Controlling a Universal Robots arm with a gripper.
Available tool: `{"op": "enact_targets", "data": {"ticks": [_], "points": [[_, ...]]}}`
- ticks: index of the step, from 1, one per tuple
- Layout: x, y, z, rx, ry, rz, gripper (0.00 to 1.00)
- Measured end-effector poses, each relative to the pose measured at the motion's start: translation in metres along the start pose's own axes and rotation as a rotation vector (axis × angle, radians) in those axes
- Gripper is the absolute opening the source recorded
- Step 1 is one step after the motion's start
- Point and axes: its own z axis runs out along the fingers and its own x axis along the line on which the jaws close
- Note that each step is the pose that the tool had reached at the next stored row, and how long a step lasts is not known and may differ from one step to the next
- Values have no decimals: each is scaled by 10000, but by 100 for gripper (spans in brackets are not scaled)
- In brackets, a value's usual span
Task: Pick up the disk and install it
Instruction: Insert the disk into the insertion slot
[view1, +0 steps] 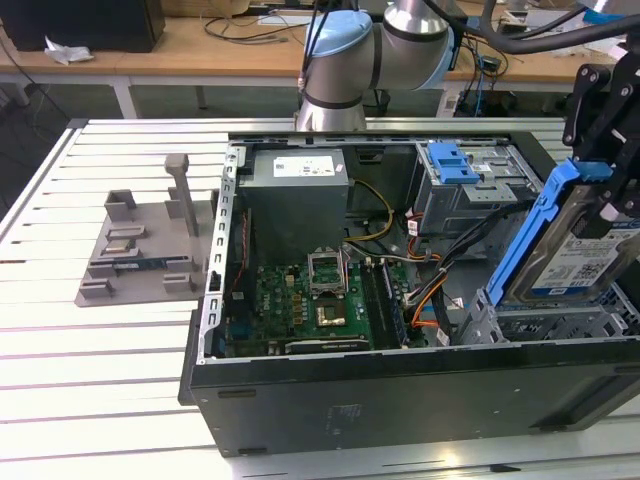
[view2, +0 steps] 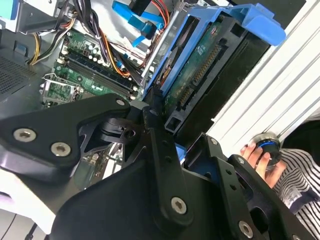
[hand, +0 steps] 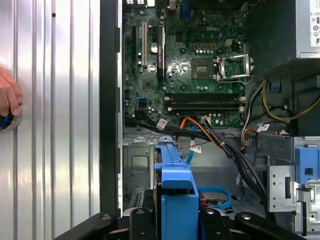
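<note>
The black pincer (view1: 612, 205) is pinching the flat silver hard disk in its blue plastic carrier bracket (view1: 565, 250), its dark linkage arms pressed against the bracket's sides in both wrist views. In the exterior view the disk's lower end is in the mouth of the grey metal drive cage (view1: 545, 320) at the front corner of the open black computer case (view1: 400, 385), at the exterior view's right. It stands on edge and leans, its long axis running steeply up and down, its white-and-blue label facing the camera.

The second wrist view shows what the exterior view does not: the disk's green circuit-board underside and its row of connector pins (view2: 200, 75), with the blue bracket (view2: 250, 22) wrapping the far end. The first wrist view looks along the blue bracket (hand: 175, 200) into the case, over the green motherboard (hand: 185, 65) and a bundle of black and orange cables (hand: 210, 132).

The case lies on a slatted white metal surface (view1: 110, 340). A person's hand (hand: 7, 95) rests on the slats beside the case in the first wrist view.
</note>
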Motion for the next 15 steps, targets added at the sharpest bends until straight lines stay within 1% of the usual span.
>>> {"op": "enact_targets", "data": {"ticks": [1, 3, 8, 9, 11, 13, 15], "points": [[-1, -1, 16, 0, 2, -1, 36], [-1, -3, 77, 0, 2, -2, 36], [-2, -6, 180, -3, 6, -2, 36], [-2, -7, 215, -4, 7, -2, 36], [-2, -8, 256, -6, 5, -2, 36], [-3, -10, 314, -9, 6, -2, 36], [-3, -11, 351, -10, 7, -3, 36]]}}
